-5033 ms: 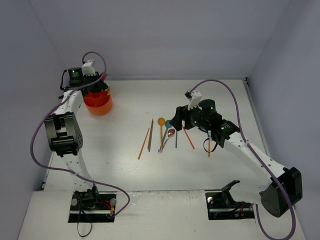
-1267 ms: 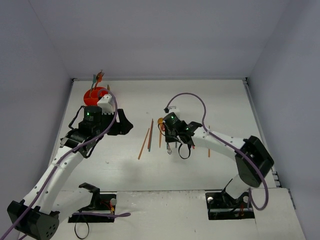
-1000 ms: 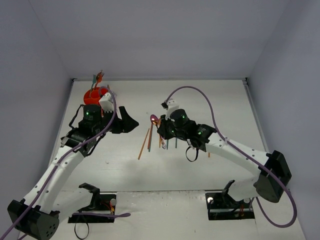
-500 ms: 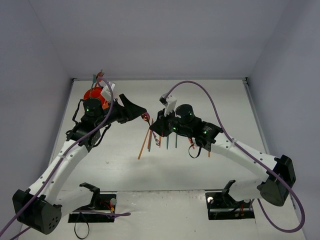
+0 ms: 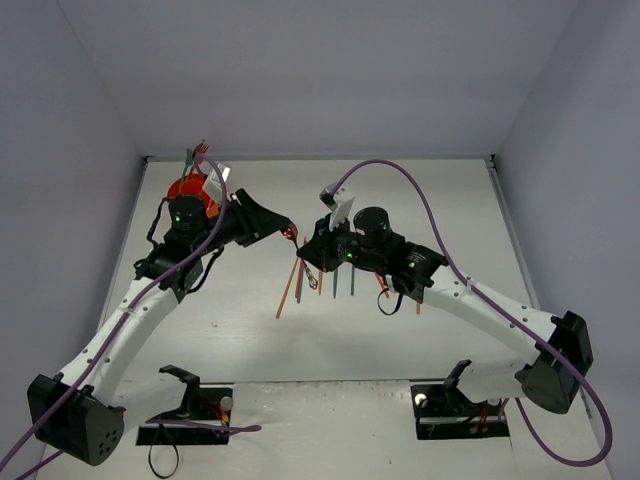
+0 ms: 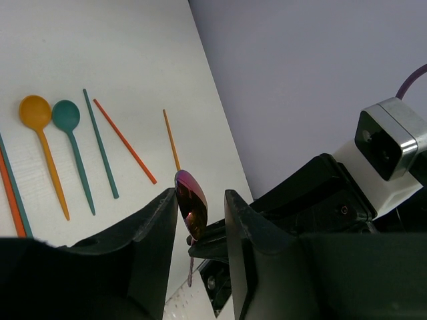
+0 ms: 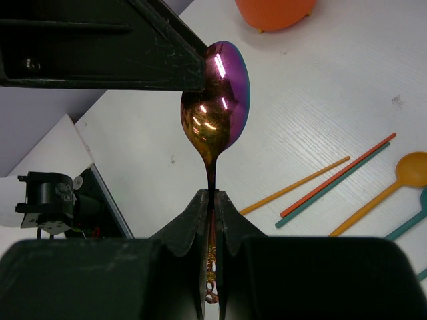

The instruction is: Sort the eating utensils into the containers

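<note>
1 change: left gripper [image 6: 200, 199] narrowed around spoon [image 6: 190, 208] right gripper [image 7: 212, 195] holds

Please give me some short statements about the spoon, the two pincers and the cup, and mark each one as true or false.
1. The right pincer holds the purple-gold spoon by its handle. True.
2. The bowl of that spoon stands between the fingers of the left pincer. True.
3. The orange cup is empty. False: some utensils stand up in it.
4. The yellow spoon and the teal spoon are in the cup. False: they lie side by side on the table.
</note>
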Available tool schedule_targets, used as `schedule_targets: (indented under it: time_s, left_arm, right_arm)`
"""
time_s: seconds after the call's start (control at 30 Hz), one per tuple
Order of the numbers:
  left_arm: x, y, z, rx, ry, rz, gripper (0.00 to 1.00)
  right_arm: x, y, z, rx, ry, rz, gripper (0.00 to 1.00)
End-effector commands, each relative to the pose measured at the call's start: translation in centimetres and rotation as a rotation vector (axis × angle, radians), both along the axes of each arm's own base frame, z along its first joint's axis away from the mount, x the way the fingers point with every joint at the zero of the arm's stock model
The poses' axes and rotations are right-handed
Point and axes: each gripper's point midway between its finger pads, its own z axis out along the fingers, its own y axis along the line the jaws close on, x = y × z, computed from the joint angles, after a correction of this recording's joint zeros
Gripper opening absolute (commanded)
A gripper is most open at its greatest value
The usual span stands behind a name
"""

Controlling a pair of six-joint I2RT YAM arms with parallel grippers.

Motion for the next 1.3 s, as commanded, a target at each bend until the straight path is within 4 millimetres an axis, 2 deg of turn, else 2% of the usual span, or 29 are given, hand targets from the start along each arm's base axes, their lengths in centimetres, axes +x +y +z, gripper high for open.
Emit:
schedule_targets:
  time_s: [0.0, 0.23, 0.33, 0.43, 0.53, 0.83, 0.93, 1.03, 1.27]
  left_arm:
    - [-0.2, -0.5, 2.6, -0.054, -0.085, -0.027, 0.27]
    - [-0.3, -0.6, 2.2, -0.058, -0.066, -0.036, 0.25]
    - [-0.3, -0.6, 2.3, -0.061, -0.068, -0.035, 0.17]
    - [-0.2, -0.6, 2.4, -0.063, -0.072, -0.03, 0.04]
    - [-0.1, -0.5, 2.6, -0.067, -0.083, -0.023, 0.0]
    - [1.4, 0.0, 3.6, -0.062, -0.143, 0.029, 0.0]
    - [2.8, 0.6, 3.8, -0.042, -0.158, 0.052, 0.0]
    - [4.7, 2.5, 4.0, 0.027, -0.184, 0.102, 0.0]
    - [10.8, 10.3, 4.4, 0.413, -0.313, 0.279, 0.0]
  right_arm:
    - [0.1, 1.0, 6.0, 0.147, -0.118, 0.025, 0.0]
    - [0.2, 1.2, 6.3, 0.156, -0.127, 0.028, 0.0]
    - [0.4, 1.3, 6.3, 0.159, -0.128, 0.029, 0.0]
    - [0.5, 1.4, 6.0, 0.154, -0.124, 0.03, 0.0]
    - [0.5, 1.6, 5.7, 0.151, -0.118, 0.032, 0.01]
    - [1.0, 1.0, 4.8, 0.136, -0.107, 0.001, 0.53]
    - [1.0, 0.3, 4.1, 0.126, -0.096, -0.011, 0.6]
    - [1.2, -0.8, 3.1, 0.113, -0.08, -0.035, 0.65]
    - [0.6, -3.3, 1.0, 0.058, -0.05, -0.064, 0.69]
